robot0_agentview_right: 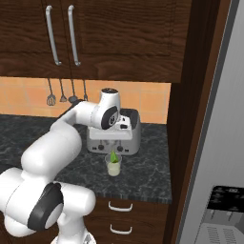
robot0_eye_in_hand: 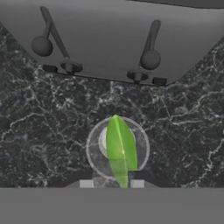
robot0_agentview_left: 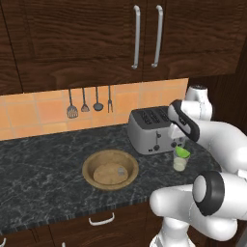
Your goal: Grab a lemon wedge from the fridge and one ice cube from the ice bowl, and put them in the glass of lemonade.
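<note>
My gripper (robot0_eye_in_hand: 112,183) hangs straight above the glass of lemonade (robot0_eye_in_hand: 94,148) and is open, with the yellow-green lemon wedge (robot0_eye_in_hand: 120,148) let go and resting in the glass. From the left base view the lemon wedge (robot0_agentview_left: 182,152) sits at the rim of the glass (robot0_agentview_left: 179,164), just under the hand. The right base view shows the wedge (robot0_agentview_right: 113,157) at the top of the glass (robot0_agentview_right: 113,167). The tan ice bowl (robot0_agentview_left: 110,169) lies left of the glass with a small pale cube in it. The grey fridge (robot0_agentview_right: 219,143) stands at the far right.
A steel toaster (robot0_agentview_left: 149,129) stands just behind the glass, close to the hand. Utensils (robot0_agentview_left: 84,103) hang on the tiled wall. Dark wood cabinets (robot0_agentview_left: 135,34) overhang the counter. The counter edge (robot0_agentview_right: 133,198) runs in front of the glass.
</note>
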Controlling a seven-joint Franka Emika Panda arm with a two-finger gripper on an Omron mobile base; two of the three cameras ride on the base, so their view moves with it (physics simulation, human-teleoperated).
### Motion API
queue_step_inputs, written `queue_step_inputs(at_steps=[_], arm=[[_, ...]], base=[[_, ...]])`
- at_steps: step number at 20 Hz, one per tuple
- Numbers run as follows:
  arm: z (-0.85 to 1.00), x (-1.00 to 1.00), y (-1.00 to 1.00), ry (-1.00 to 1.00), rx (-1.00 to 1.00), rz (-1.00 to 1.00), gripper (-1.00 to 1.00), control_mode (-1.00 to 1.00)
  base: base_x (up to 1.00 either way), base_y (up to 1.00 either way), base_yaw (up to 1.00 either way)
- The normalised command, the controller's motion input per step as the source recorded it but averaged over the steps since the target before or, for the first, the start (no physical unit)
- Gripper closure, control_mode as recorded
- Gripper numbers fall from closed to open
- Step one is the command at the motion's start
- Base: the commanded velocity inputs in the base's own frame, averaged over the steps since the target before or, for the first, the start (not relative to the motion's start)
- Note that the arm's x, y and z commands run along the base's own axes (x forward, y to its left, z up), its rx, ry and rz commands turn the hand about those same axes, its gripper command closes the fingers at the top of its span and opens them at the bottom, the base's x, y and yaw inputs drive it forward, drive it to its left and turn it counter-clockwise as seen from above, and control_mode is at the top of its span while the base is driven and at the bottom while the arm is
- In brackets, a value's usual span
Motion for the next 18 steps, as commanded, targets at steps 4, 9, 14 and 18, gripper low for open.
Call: queue_step_inputs(at_steps=[4,9,14,18], arm=[[-0.09,0.0,0.0,0.0,0.0,0.0,1.0,-1.0],[-0.01,0.0,0.0,0.0,0.0,0.0,-1.0,-1.0],[0.0,0.0,0.0,0.0,0.0,0.0,-1.0,-1.0],[0.0,0.0,0.0,0.0,0.0,0.0,-1.0,-1.0]], base=[[0.0,0.0,0.0],[0.0,0.0,0.0],[0.0,0.0,0.0],[0.0,0.0,0.0]])
